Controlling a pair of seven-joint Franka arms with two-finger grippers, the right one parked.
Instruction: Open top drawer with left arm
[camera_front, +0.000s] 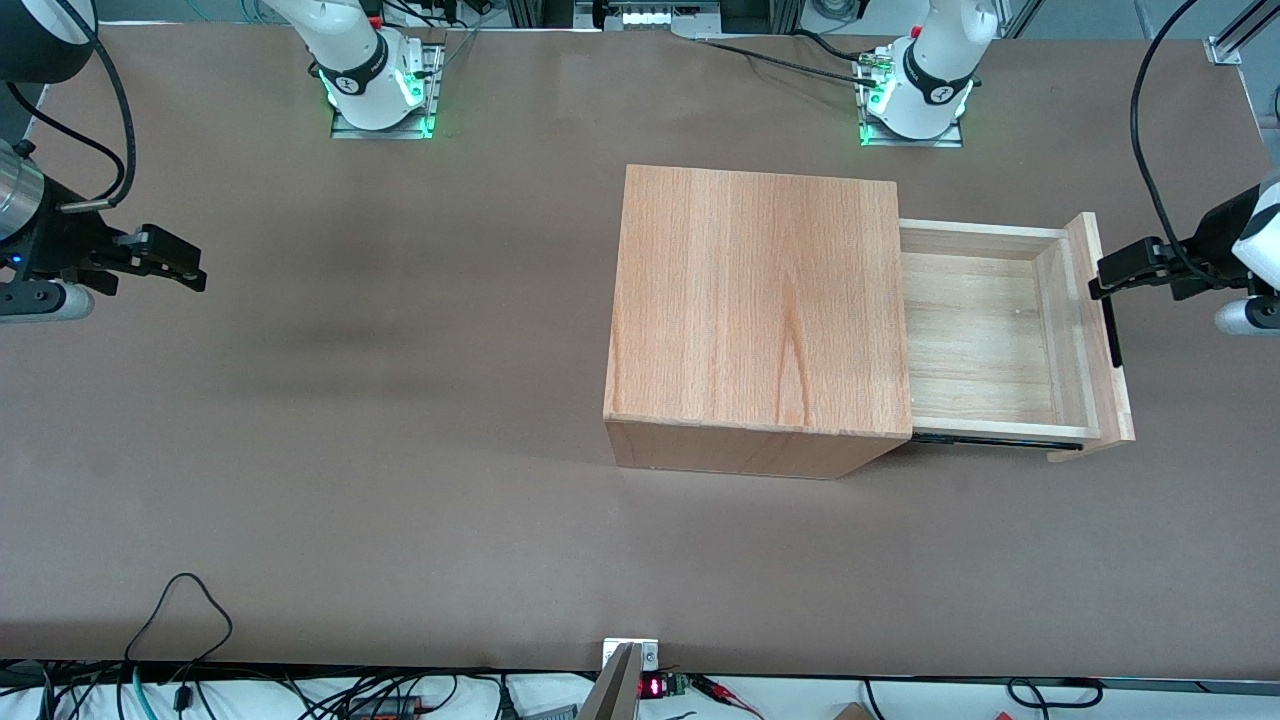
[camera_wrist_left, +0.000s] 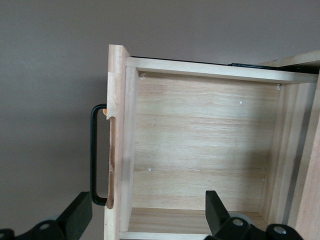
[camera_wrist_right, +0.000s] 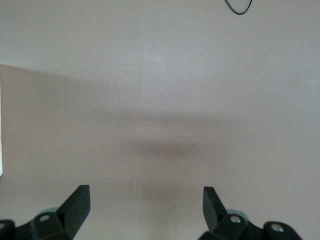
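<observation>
Premises appear to be a robotics laboratory. Evidence: two arm bases bolted onto metal plates at the edge of a wide brown table, green status lights glowing at each. Loose black cables and a small red digital readout sit along the table's near edge. Aluminium framing, probably a rig support, stands at one corner.

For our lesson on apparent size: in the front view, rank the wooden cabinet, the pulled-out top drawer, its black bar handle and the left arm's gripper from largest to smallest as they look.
1. Cabinet
2. Top drawer, pulled out
3 and 4. Handle and gripper, hanging above the drawer front with fingers open: both small and dark, and the gripper sits nearer the camera, so I won't rank them.
</observation>
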